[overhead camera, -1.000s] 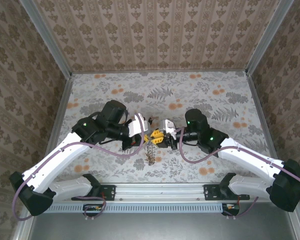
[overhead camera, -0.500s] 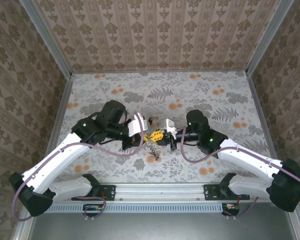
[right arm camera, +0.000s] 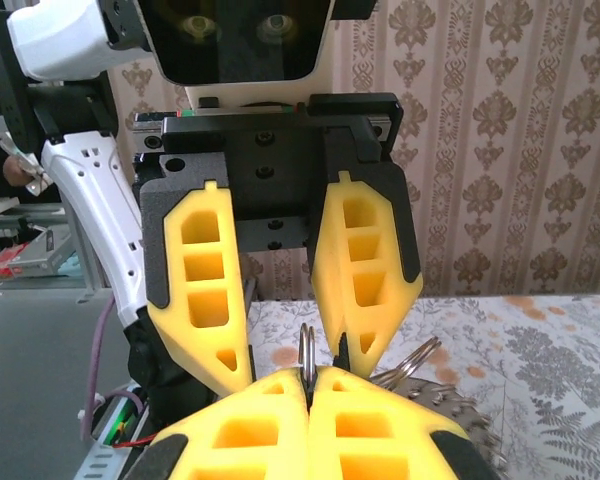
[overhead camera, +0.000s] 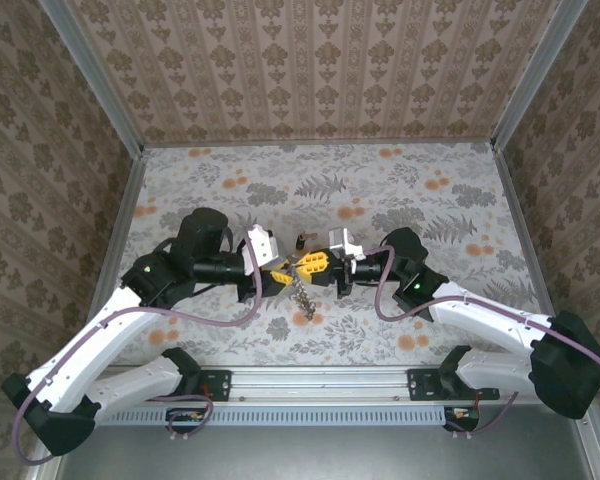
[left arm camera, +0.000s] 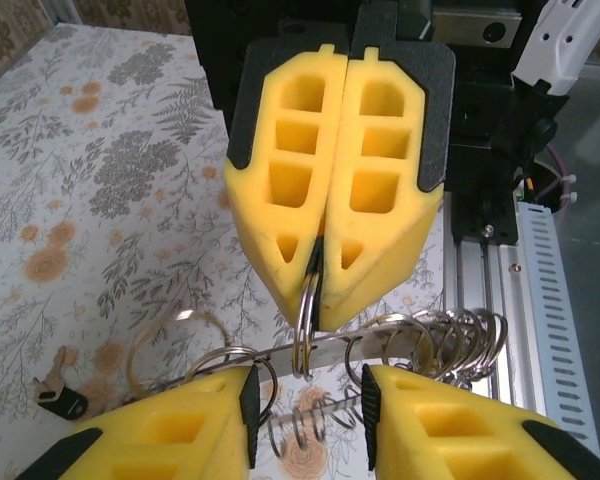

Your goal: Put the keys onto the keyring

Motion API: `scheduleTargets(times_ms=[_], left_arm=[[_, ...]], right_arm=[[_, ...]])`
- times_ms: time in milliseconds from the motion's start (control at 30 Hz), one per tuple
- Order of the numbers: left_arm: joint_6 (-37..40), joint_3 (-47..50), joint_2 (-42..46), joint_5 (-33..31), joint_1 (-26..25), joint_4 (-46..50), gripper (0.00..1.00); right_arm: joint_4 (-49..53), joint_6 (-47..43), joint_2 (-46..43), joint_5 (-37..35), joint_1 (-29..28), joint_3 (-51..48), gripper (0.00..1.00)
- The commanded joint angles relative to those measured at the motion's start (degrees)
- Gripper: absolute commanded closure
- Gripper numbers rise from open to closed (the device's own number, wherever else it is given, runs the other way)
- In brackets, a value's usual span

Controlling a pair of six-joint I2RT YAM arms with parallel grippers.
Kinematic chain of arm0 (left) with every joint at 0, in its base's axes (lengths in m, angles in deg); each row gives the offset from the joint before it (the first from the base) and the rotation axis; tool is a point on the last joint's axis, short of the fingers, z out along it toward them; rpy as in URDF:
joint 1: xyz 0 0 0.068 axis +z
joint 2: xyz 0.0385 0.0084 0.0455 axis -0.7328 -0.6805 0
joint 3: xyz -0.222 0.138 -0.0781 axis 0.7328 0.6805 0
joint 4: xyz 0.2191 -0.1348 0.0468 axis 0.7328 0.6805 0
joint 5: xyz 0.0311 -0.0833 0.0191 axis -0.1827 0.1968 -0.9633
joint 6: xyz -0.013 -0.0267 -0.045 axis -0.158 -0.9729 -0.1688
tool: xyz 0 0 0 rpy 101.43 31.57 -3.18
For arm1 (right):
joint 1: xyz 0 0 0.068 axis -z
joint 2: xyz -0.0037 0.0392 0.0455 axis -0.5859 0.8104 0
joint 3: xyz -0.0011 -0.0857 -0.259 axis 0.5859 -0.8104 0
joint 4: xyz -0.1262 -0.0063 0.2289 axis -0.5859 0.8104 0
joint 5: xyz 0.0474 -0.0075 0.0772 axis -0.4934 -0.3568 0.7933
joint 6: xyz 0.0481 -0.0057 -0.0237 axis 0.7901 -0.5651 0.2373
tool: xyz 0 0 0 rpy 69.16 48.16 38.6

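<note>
A floral-patterned table (overhead camera: 430, 200) carries two robot arms that meet nose to nose just short of its centre, towards the near edge. The right gripper (left arm camera: 317, 300) has its yellow fingers pressed together, pinching the top of the keyring (left arm camera: 305, 345), a thin metal hoop that hangs edge-on above the table. The left gripper (left arm camera: 308, 392) faces it with its fingers apart, one on either side of the hoop and holding nothing. A bunch of wire loops (left arm camera: 430, 340) dangles beside the hoop. One key with a black head (left arm camera: 58, 392) lies flat on the table, a little towards the far edge.

The hoop looks light, stiff and slick, so it would probably swivel in a pinch; gripping across its rim seems best. The tiny key is likely best taken by its head.
</note>
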Motion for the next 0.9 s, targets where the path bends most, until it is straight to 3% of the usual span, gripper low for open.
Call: scheduleTargets(times_ms=[0,133,367,533,700,867], left_arm=[[-1.73,-0.16,-0.54,2.02,0.40,-2.46,0.67],[-1.50,-0.45,-0.68,4.76,0.53,-3.61,0.74],[0.44,-0.60,-0.73,6.74,0.66,-3.78,1.00],[2.17,-1.28,-0.74,5.08,0.66,-1.99,1.00],[5.42,-4.45,-2.90,0.22,0.55,5.84,1.00],[8.37,-8.09,-6.49,-2.29,-0.41,12.93,1.00]], right_arm=[[-5.19,1.38,0.17,2.23,0.00,-0.22,1.00],[-3.84,0.08,0.25,2.34,0.02,-0.04,1.00],[-1.73,-2.19,0.89,2.93,-0.08,0.57,1.00],[9.13,-9.34,-0.97,2.82,-0.04,2.07,1.00],[33.95,-24.97,-4.62,-1.37,-0.06,6.86,0.80],[43.68,-29.50,-4.22,-2.66,-0.03,11.48,0.75]])
